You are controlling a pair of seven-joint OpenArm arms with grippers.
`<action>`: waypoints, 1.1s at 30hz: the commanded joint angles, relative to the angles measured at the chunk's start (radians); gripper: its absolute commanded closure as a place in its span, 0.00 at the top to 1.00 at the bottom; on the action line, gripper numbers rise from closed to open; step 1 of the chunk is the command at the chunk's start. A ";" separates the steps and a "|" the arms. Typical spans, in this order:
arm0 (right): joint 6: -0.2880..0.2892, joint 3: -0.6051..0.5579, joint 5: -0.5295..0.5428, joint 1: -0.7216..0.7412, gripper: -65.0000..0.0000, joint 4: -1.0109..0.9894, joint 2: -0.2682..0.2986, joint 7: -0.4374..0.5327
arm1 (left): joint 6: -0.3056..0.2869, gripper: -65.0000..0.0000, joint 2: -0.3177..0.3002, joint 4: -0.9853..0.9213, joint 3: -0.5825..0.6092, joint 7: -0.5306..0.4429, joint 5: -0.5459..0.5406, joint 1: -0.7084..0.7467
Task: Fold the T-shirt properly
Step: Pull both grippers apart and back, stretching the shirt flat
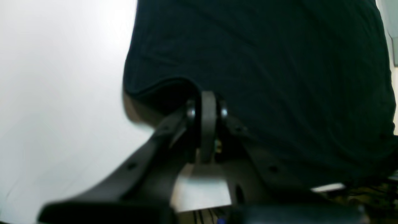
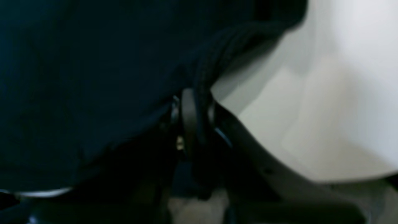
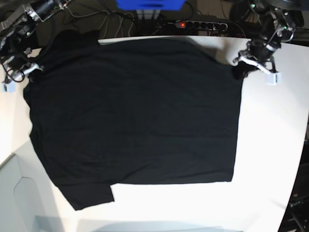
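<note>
Seen from above, the right gripper [image 3: 30, 67] sits at the far left edge of a white table [image 3: 275, 145], clenched on a bunched edge of the T-shirt [image 3: 135, 116]. Its wrist view is dark and blurred, but the cloth seems to be pinched between the closed fingers [image 2: 188, 115]. The T-shirt, large, black and plain side up, lies with its near part on the table and its far edge lifted by both grippers, one sleeve pointing toward the lower left corner. At the upper right, the left gripper [image 3: 240, 71] is likewise clamped on the shirt's edge, hem caught between its fingertips [image 1: 207, 109]. A power strip [image 3: 195, 23] lies beyond the table's far edge.
</note>
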 commanded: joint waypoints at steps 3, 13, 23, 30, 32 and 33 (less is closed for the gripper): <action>0.007 0.004 0.014 0.053 0.00 0.011 0.018 0.014 | -0.003 0.00 0.001 0.016 0.003 -0.005 0.066 -0.057; 0.007 0.004 0.011 0.199 0.00 -0.127 0.019 0.014 | -0.003 0.00 -0.002 0.004 0.000 -0.004 0.196 -0.217; 0.007 0.002 0.011 0.289 0.00 -0.282 0.039 0.035 | -0.003 0.00 -0.006 -0.132 -0.005 -0.016 0.230 -0.320; 0.007 0.005 0.014 0.326 0.00 -0.350 0.078 0.091 | -0.003 0.00 0.000 -0.205 -0.097 -0.019 0.230 -0.383; 0.007 0.007 0.012 0.335 0.00 -0.351 0.088 0.107 | -0.003 0.00 0.000 -0.211 -0.117 -0.019 0.238 -0.398; 0.007 0.007 0.012 0.335 0.00 -0.351 0.090 0.114 | -0.003 0.00 0.000 -0.211 -0.118 -0.019 0.254 -0.406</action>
